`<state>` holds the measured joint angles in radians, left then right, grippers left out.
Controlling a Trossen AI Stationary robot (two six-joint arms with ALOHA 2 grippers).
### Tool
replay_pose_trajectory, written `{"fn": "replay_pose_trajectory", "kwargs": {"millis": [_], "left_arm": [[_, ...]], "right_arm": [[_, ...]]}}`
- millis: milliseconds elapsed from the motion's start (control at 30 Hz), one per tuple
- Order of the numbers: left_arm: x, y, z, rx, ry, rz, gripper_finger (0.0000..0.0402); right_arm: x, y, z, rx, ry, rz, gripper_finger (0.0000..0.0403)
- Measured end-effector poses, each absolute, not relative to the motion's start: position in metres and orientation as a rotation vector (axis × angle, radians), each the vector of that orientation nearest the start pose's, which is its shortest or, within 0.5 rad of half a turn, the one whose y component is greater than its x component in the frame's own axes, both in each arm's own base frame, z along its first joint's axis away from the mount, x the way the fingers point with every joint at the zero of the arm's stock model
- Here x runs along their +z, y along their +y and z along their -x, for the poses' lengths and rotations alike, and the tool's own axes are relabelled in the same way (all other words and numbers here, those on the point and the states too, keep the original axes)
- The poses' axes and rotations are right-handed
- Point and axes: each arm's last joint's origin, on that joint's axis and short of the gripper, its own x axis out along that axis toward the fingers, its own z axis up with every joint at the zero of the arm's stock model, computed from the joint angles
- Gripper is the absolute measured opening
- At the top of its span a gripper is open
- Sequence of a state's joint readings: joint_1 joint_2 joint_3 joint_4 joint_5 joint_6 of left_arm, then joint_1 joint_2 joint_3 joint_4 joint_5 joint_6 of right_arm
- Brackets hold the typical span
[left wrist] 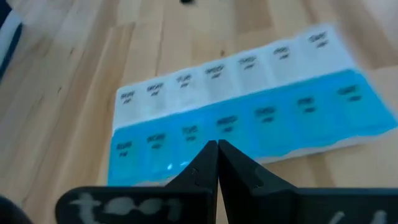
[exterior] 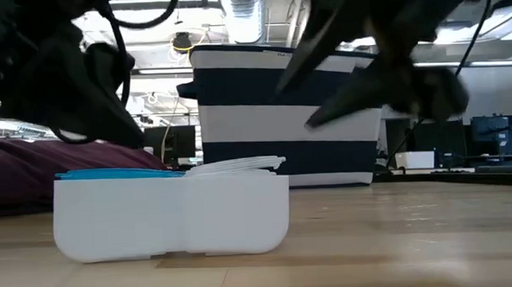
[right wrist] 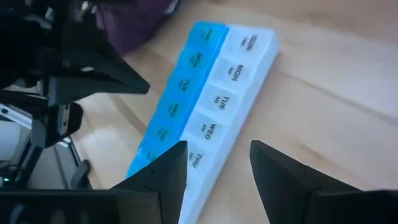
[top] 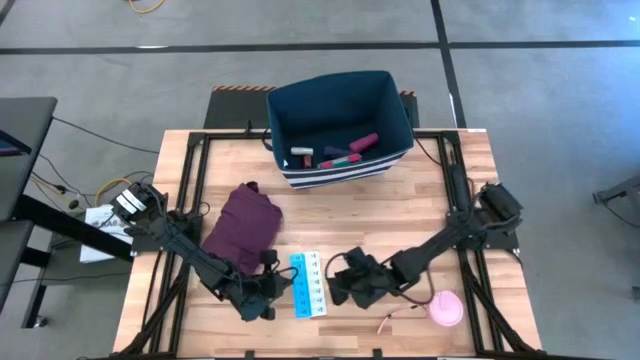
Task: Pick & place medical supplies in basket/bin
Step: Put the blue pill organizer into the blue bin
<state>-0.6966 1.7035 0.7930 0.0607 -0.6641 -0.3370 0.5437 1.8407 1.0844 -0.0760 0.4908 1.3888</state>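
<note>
The light-blue and white pill organizer strip (top: pixel 309 285) lies flat on the table near its near edge; it also shows in the low view (exterior: pixel 172 208). My left gripper (left wrist: pixel 217 148) is shut, on the strip's left, with its tips over the blue long side. My right gripper (right wrist: pixel 217 163) is open, on the strip's right, with its fingers just beside the white side near its middle. In the low view both grippers stand above the strip's lid. The pink round disc (top: pixel 446 308) with its tan cord (top: pixel 395 319) lies at the near right. The dark-blue striped bin (top: pixel 340 125) stands at the far edge.
The maroon cloth (top: pixel 243 225) lies bunched left of centre, just beyond my left gripper. Several small items lie in the bin, among them a white piece (top: pixel 301 152) and a pink-red one (top: pixel 362 143). Bare wood lies between the strip and the bin.
</note>
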Motion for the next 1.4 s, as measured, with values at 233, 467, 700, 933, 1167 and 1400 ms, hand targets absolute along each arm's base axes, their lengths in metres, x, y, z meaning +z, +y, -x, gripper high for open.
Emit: {"fn": "replay_pose_trajectory", "kwargs": {"millis": [233,467,700,933,1167,1400], "left_arm": [[0.139,-0.181,-0.253,0.132,0.618,-0.213,0.0000],[0.140,-0.188,-0.260,0.082,0.556,-0.206,0.0000],[0.110,-0.192,-0.266,0.109,0.574,-0.235,0.0000],[0.110,-0.192,-0.266,0.102,0.574,-0.238,0.0000],[0.104,-0.194,-0.259,0.121,0.608,-0.202,0.0000],[0.096,-0.193,-0.251,0.141,0.593,-0.164,0.0000]], "right_arm": [[0.137,0.167,-0.350,-0.404,0.641,-1.005,0.0164],[0.141,0.155,-0.356,-0.422,0.634,-1.066,0.0170],[0.137,0.157,-0.355,-0.390,0.698,-1.117,0.0183],[0.135,0.154,-0.355,-0.358,0.787,-1.139,0.0215],[0.126,0.148,-0.359,-0.413,0.779,-1.163,0.0236],[0.117,0.143,-0.370,-0.373,0.735,-1.207,0.0233]]}}
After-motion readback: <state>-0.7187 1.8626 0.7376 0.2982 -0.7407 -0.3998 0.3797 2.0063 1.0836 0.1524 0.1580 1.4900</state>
